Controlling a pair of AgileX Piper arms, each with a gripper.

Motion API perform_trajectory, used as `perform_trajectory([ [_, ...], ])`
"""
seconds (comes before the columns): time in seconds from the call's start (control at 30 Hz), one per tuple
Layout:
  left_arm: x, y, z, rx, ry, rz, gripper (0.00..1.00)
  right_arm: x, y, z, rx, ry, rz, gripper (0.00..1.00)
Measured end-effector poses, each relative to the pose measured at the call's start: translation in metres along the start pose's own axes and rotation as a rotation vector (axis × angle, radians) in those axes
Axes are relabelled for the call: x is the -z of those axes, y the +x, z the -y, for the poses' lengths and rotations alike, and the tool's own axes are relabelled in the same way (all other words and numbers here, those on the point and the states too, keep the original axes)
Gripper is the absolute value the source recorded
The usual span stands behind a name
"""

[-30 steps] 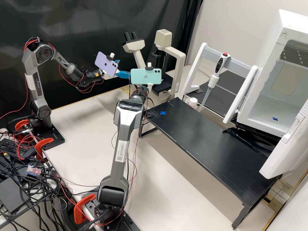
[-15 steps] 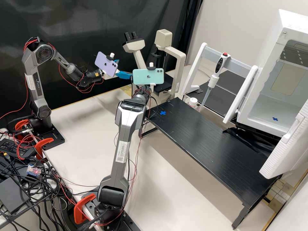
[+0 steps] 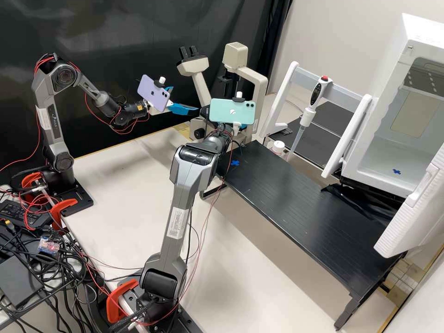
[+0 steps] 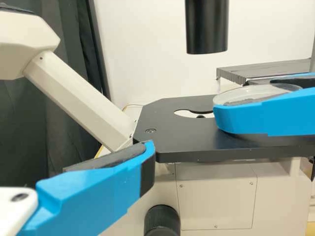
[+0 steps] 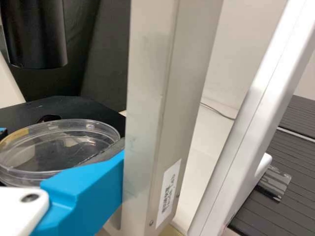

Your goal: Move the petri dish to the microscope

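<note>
The big cream microscope stands past the two arms at the pale bench. Its flat black plate has a round hole in it. The left arm and the right arm both reach toward it. The left claw is wide, with a gap between its blue fingers. The right claw is closed in on the petri dish, one finger on each side. Both wrist views show the dish by the near part of the black plate, beside the hole. I cannot tell if it touches the plate.

The dish is round, low and see-through, with a thin shiny rim. Dark things show through it. It is held flat, about level, with its wide round face up. It is a circle, so it has no long way and does not point to any side.

In the high view, the right arm has swung over toward the right of the picture since one second ago. The green phone on it has gone that way too, so more of the left claw now shows. The left arm and its purple phone stay in the same spot.
</note>
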Motion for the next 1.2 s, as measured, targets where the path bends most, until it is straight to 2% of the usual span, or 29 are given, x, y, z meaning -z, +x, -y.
perform_trajectory([
  [0.1, 0.0, 0.0, 0.0, 0.0, 0.0, 0.0, 1.0, 0.001, 0.0, 0.001, 0.0, 0.0, 0.002, 0.0],
  [0.3, 0.0, 0.0, 0.0, 0.0, 0.0, 0.0, 1.0, 0.007, 0.0, 0.006, 0.0, 0.027, 0.008, 0.0],
  [0.5, 0.0, 0.0, 0.0, 0.0, 0.0, 0.0, 1.0, 0.024, -0.005, 0.012, -0.008, 0.04, 0.008, 0.0],
  [0.63, 0.0, 0.0, 0.0, 0.0, 0.0, 0.0, 1.0, 0.035, -0.008, 0.017, -0.012, 0.032, 0.007, 0.0],
  [0.77, 0.0, 0.0, 0.0, 0.0, 0.0, 0.0, 1.0, 0.043, -0.009, 0.024, 0.001, -0.006, 0.002, 0.0],
  [0.97, 0.0, 0.0, 0.0, 0.0, 0.0, 0.0, 1.0, 0.047, -0.01, 0.027, -0.009, -0.017, 0.007, 0.0],
  [1.1, 0.0, 0.0, 0.0, 0.0, 0.0, 0.0, 1.0, 0.048, -0.006, 0.024, -0.024, -0.011, 0.013, 0.0],
  [1.2, 0.0, 0.0, 0.0, 0.0, 0.0, 0.0, 1.0, 0.046, 0.001, 0.027, -0.029, 0.009, 0.029, 0.0],
])
